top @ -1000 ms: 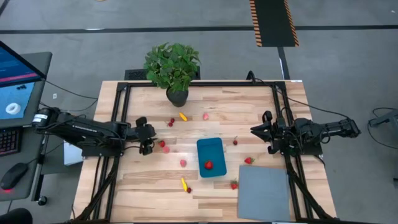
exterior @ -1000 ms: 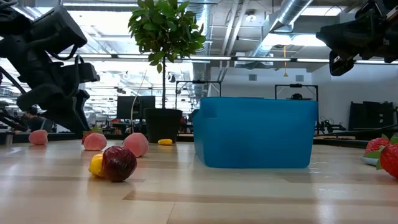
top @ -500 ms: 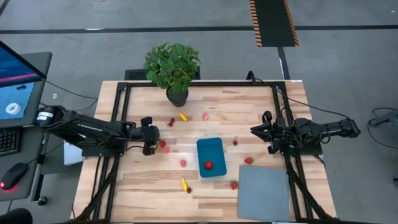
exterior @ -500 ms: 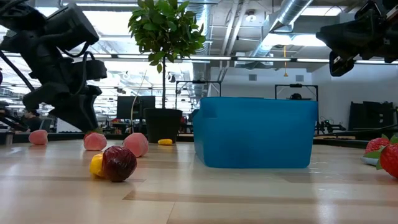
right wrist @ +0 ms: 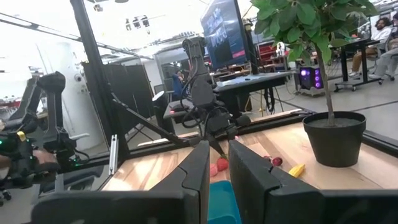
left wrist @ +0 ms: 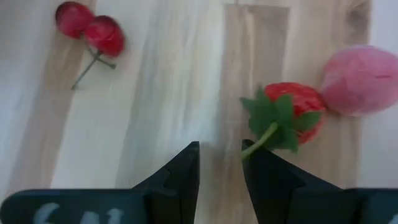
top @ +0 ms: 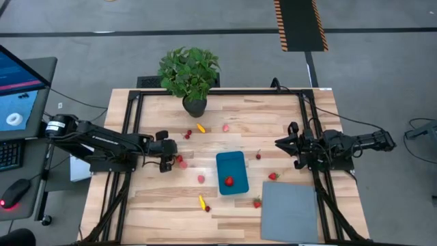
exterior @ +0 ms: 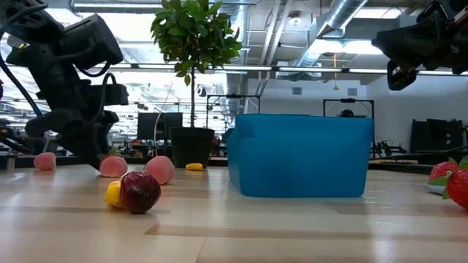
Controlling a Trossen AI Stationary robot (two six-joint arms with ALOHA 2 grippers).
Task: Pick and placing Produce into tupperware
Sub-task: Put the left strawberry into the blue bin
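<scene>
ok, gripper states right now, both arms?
Left gripper: open, holding nothing, just short of the small red strawberry with green leaves.
Right gripper: jaws a narrow gap apart, holding nothing, raised at the table's right side.

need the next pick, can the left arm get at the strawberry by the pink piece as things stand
Probably yes. The left gripper hovers just short of the strawberry, fingers parted with bare wood between. The pink piece touches its far side and may get nudged.

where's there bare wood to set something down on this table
Free: the near-left corner, below the yellow piece, and the far-right strip beyond the tub and right gripper. Crowded: around the left gripper, where strawberry and pink pieces cluster; the grey mat fills the near-right corner.
</scene>
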